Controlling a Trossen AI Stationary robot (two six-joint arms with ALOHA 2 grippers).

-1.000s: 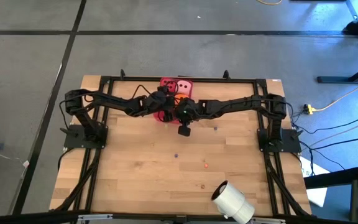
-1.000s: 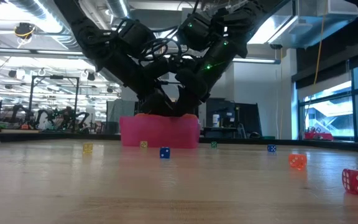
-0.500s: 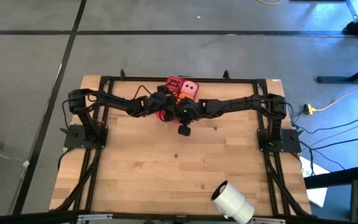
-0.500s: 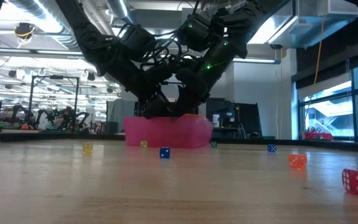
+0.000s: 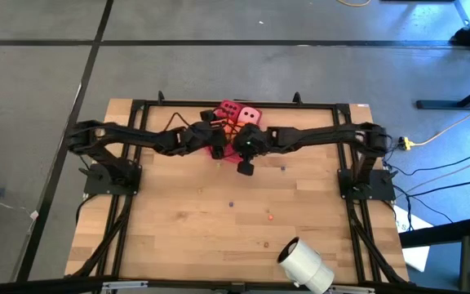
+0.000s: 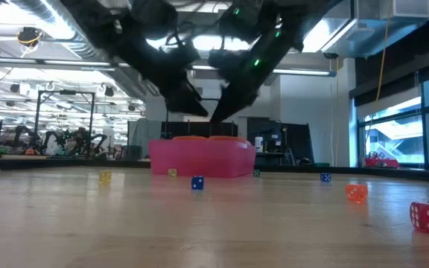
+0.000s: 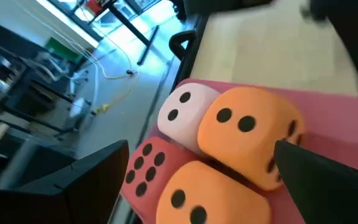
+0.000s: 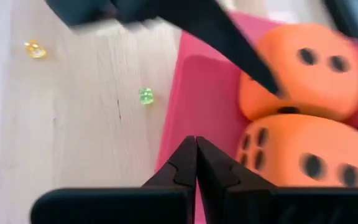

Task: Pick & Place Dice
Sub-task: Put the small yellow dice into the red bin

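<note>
Both sets of jaws hung empty above the tray when you reached this moment. Your left gripper [image 7: 191, 180] had its jaws spread as wide as they go, one dark finger on each side of the dice below, touching none of them. Your right gripper [image 8: 196, 163] had its jaws pressed fully together, tips over the near edge of the tray, holding nothing.

Out from the jaws, you had all four dice sitting together on the red tray [image 8: 207, 87]. The two orange dice [image 7: 250, 140] lay closest under the left jaws, one tight against the other. The pale pink die [image 7: 182, 115] and the red die [image 7: 148, 171] sat just beyond them, toward the tray's far edge; from above they showed side by side past the arms, red [image 5: 228, 109] and pink [image 5: 250, 115].

Judged from that, you looked close to done: no big die was left loose on the counter [image 5: 219, 212], and neither gripper carried one. What remained, as far as could be told, was to pull both arms back clear of the tray. Only some tiny coloured dice [image 6: 197, 182] lay scattered on the counter away from the tray, and a white roll [image 5: 304, 265] sat well apart from it near the counter's front edge.
</note>
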